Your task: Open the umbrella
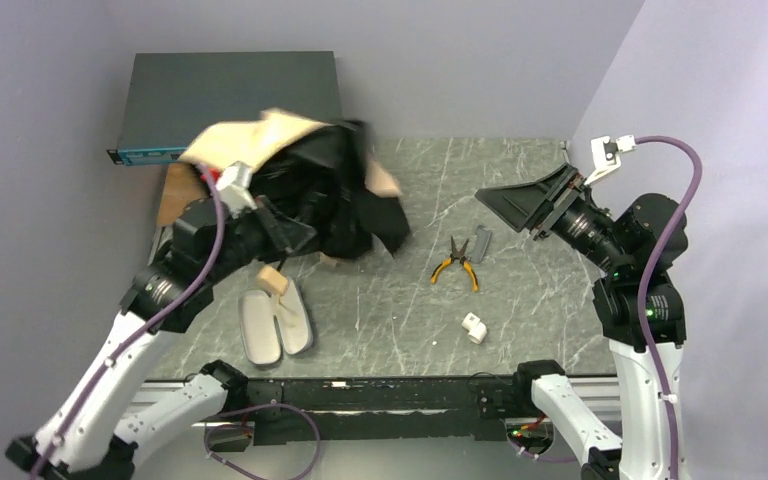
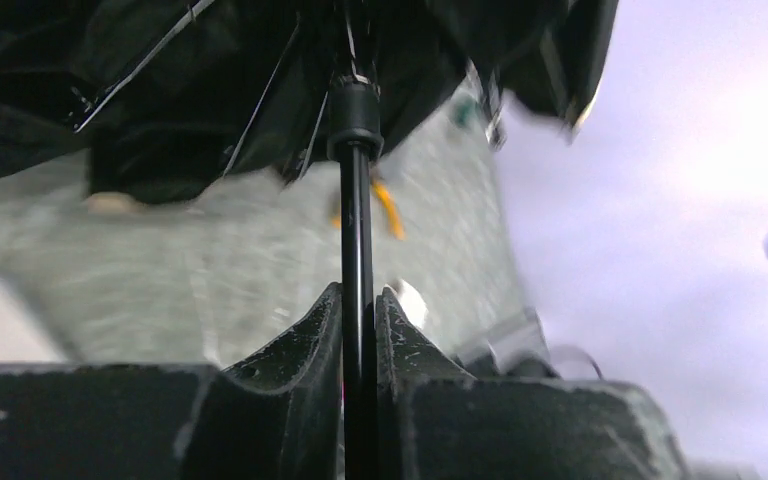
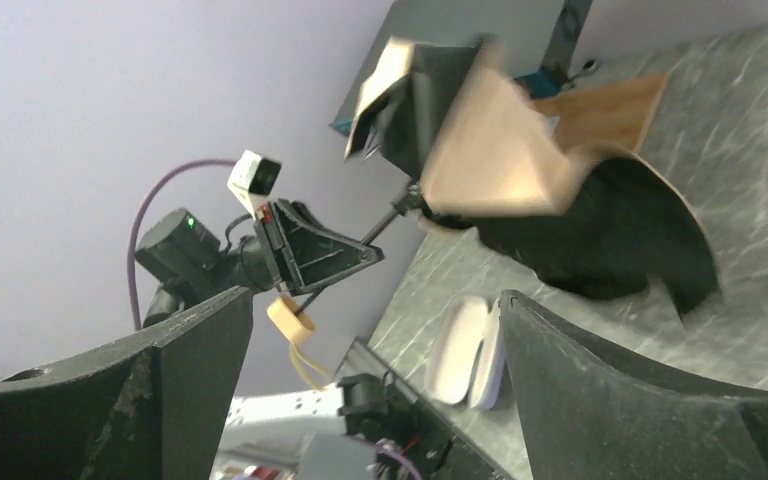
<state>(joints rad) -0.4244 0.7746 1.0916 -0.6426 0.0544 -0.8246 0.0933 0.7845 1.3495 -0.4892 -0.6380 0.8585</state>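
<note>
This looks like a robotics lab, a small test cell rather than a home or a shop. Two white-and-black robot arms, the left arm [image 1: 110,380] and the right arm [image 1: 640,380], are bolted to a black rail [image 1: 380,392] at the near edge of a grey, marble-patterned table [image 1: 520,180]. Purple cables [image 1: 695,190] loop off the arms, and a small white camera [image 1: 610,155] sits on a wrist. Plain lavender panels [image 1: 440,60] close the table in on three sides. At the back lies a flat, dark equipment box [image 1: 230,95] with a blue front strip. Yellow-handled pliers [image 1: 457,265] lie loose on the table.
</note>
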